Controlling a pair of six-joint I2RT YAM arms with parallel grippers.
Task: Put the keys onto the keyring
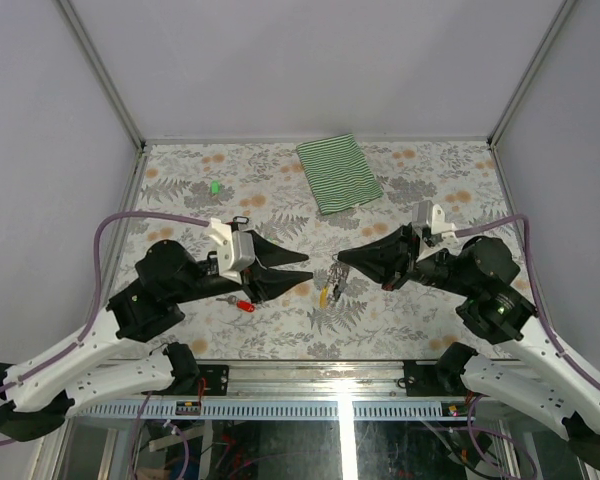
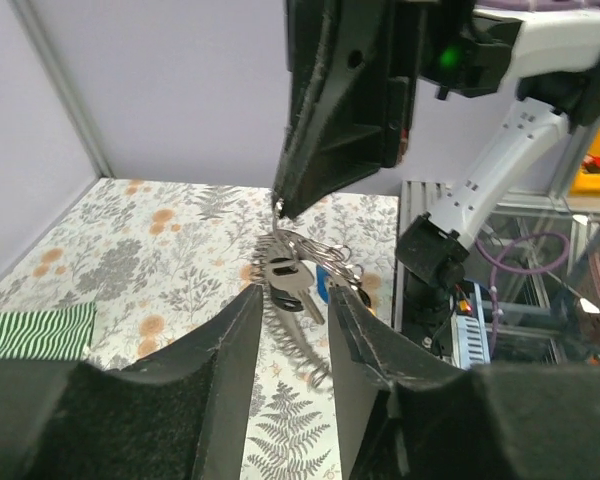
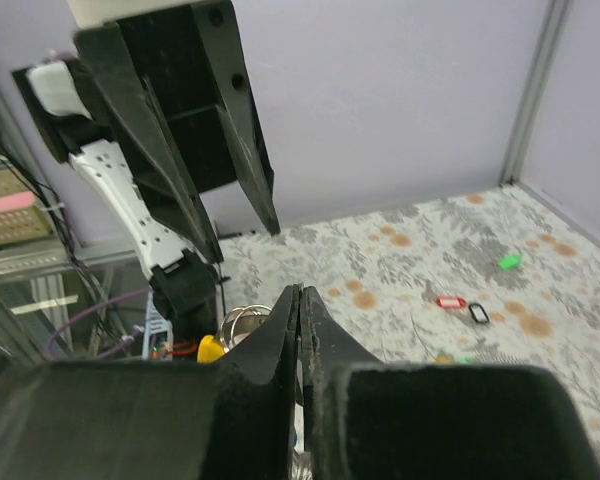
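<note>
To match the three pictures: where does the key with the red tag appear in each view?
Top external: the red-tagged key lies left of centre, beside the left gripper, on its near side.
Left wrist: not in it.
Right wrist: right of centre, beside a black tag.
Shared landmark: the key bunch at the right gripper tips, in all three.

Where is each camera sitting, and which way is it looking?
Top external: fixed above and behind the arms, looking down on the floral-patterned table; both arms, left end effector and right end effector show.
Left wrist: rides the left arm, facing the right end effector, which grips the silvery wire keyring; its own black fingers show.
Right wrist: rides the right arm, facing the open left end effector; its own shut fingers show.
Shared: top and left wrist both show the green-striped folded cloth.
</note>
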